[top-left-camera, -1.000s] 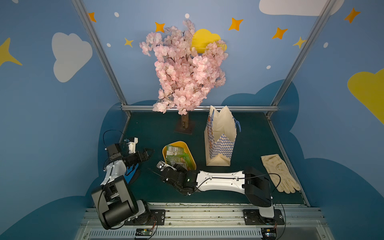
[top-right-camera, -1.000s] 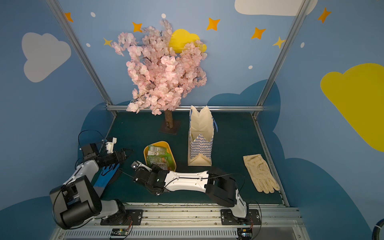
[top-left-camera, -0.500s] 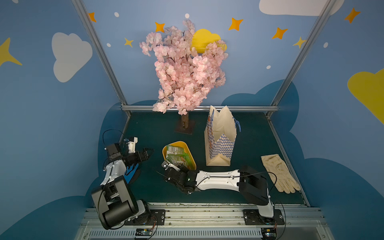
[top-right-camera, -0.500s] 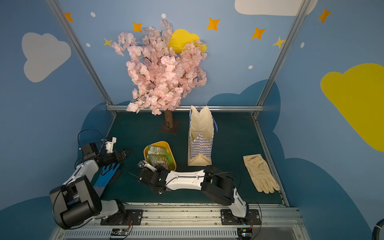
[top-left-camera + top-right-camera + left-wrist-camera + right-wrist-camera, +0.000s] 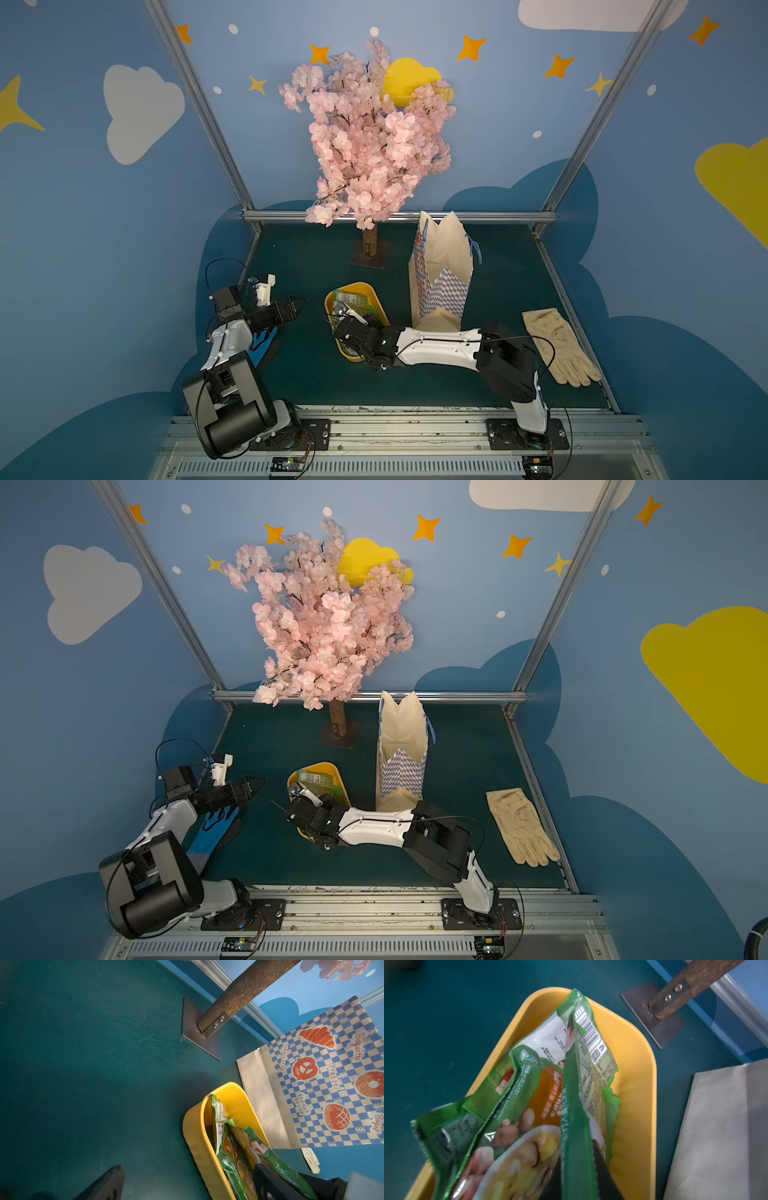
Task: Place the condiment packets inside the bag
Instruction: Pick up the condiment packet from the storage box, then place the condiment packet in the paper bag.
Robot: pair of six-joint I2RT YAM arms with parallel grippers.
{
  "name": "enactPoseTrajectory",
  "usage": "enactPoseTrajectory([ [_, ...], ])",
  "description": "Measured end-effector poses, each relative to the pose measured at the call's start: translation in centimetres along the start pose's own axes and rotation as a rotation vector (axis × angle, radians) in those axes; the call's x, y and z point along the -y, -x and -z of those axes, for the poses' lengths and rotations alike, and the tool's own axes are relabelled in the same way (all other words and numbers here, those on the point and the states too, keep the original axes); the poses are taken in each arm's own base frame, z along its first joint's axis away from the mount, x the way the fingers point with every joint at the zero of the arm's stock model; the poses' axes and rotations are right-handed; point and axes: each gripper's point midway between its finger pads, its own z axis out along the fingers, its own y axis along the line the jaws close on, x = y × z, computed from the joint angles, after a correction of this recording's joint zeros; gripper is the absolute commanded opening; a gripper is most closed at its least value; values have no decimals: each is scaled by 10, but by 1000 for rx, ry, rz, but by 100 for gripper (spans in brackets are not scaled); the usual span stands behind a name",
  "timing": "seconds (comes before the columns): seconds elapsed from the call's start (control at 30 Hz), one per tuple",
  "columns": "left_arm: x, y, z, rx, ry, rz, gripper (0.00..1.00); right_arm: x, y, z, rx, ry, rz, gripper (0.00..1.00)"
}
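The condiment packets (image 5: 353,301) (image 5: 318,780) lie heaped in a yellow tray (image 5: 376,299) at the middle of the mat. My right gripper (image 5: 353,320) (image 5: 577,1159) reaches into the tray and is shut on one green packet (image 5: 577,1084), which stands on edge between its fingers. The other packets (image 5: 529,1095) spread beside it. The bag (image 5: 440,270) (image 5: 401,750) stands upright and open just right of the tray, its checkered side (image 5: 322,1076) facing the left wrist view. My left gripper (image 5: 297,305) (image 5: 187,1184) hangs open left of the tray, holding nothing.
A pink blossom tree (image 5: 370,137) stands on a metal base plate (image 5: 370,255) behind the tray. A cream glove (image 5: 557,345) lies at the right edge of the mat. A blue glove (image 5: 264,340) lies under my left arm. Metal frame rails border the mat.
My right gripper has moved forward over the tray's near end and closed on a packet. The left arm has stayed where it was, still open.
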Motion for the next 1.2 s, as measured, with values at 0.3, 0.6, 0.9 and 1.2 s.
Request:
enactPoseTrajectory([
  [0.3, 0, 0, 0, 0, -1, 0, 100, 7, 34, 31, 78, 19, -4, 0],
  [0.6, 0, 0, 0, 0, -1, 0, 100, 80, 129, 167, 382, 75, -212, 0],
  [0.9, 0, 0, 0, -1, -1, 1, 100, 180, 166, 266, 592, 42, -395, 0],
  [1.2, 2, -1, 0, -2, -9, 3, 100, 292, 146, 282, 606, -169, -549, 0],
])
